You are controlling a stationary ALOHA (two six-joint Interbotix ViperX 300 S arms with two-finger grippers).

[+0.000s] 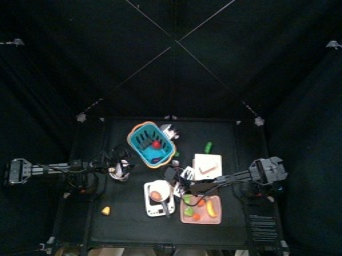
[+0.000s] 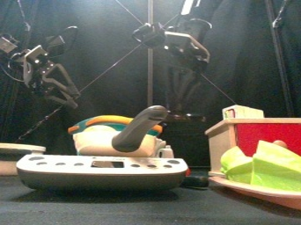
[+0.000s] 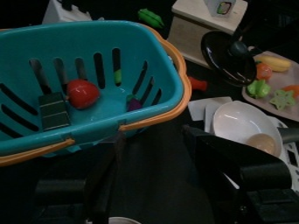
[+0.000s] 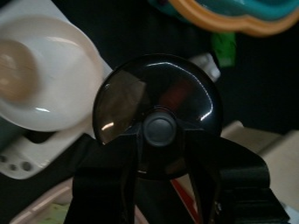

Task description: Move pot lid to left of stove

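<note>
The pot lid is a shiny black disc with a round knob. It fills the middle of the right wrist view and also shows in the left wrist view, just above the stove in that picture. My right gripper holds it up off the table, jaws on either side of the knob. From above, that gripper covers most of the lid. The white stove lies at the table's front middle, near and large in the front view. My left gripper rests open beside the basket.
A teal basket with an orange rim stands behind the stove and holds a red ball. A cream box with a red front stands at the right. A pink tray of vegetables sits at the front right, close to the stove.
</note>
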